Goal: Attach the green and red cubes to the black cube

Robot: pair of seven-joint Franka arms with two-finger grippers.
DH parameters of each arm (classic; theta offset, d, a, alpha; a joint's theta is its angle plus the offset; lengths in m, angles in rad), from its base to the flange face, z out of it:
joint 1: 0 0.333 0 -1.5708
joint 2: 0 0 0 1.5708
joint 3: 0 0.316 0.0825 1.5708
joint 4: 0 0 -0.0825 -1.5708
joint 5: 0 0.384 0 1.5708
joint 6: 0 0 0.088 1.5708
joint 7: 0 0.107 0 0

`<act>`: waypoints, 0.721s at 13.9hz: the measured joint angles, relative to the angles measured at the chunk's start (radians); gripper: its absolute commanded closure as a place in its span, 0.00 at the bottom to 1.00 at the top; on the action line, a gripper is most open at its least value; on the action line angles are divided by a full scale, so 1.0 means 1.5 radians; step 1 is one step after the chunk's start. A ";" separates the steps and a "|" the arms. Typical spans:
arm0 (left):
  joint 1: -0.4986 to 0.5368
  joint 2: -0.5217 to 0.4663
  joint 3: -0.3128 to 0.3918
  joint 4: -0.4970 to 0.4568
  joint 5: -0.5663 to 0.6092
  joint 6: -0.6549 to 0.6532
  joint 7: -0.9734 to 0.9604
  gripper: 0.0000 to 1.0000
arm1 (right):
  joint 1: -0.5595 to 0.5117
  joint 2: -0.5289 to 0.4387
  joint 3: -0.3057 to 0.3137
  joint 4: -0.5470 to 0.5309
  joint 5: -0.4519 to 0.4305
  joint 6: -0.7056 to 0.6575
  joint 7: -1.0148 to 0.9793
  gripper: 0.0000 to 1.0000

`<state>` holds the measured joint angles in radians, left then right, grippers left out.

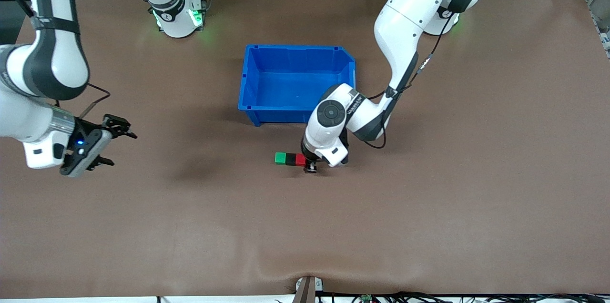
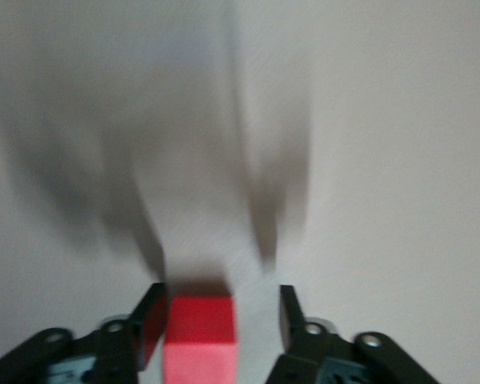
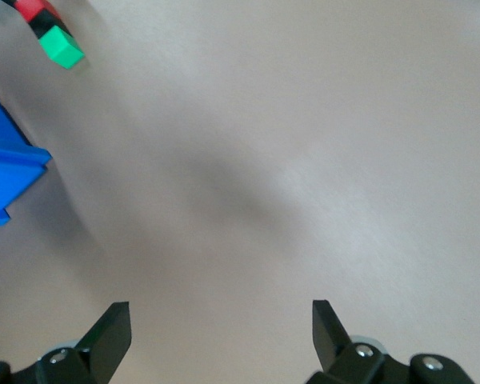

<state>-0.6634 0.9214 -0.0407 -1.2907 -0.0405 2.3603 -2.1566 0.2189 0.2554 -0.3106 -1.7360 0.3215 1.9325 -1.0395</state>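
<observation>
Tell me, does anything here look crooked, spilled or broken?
Nothing stands out. The green cube, black cube and red cube sit in a straight row on the table; the blue bin stands upright. The left gripper straddles the red cube; the right gripper waits open.

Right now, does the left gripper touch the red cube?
Partly touching: in the left wrist view one finger lies against the red cube, while the other stands apart.
</observation>
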 measured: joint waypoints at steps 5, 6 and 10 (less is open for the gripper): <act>0.016 -0.140 0.046 0.015 0.004 -0.183 0.218 0.00 | -0.016 -0.060 0.002 0.000 -0.061 -0.070 0.106 0.00; 0.031 -0.180 0.049 0.016 0.005 -0.248 0.289 0.00 | -0.021 -0.077 0.009 0.000 -0.070 -0.097 0.146 0.00; 0.131 -0.318 0.054 0.013 0.006 -0.455 0.549 0.00 | -0.094 -0.136 0.109 0.000 -0.081 -0.180 0.345 0.00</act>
<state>-0.4675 0.4437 0.0401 -1.2712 -0.0310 1.6780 -1.3334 0.0780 0.0517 -0.1468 -1.7364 0.1997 1.6625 -0.5227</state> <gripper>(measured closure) 0.000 0.000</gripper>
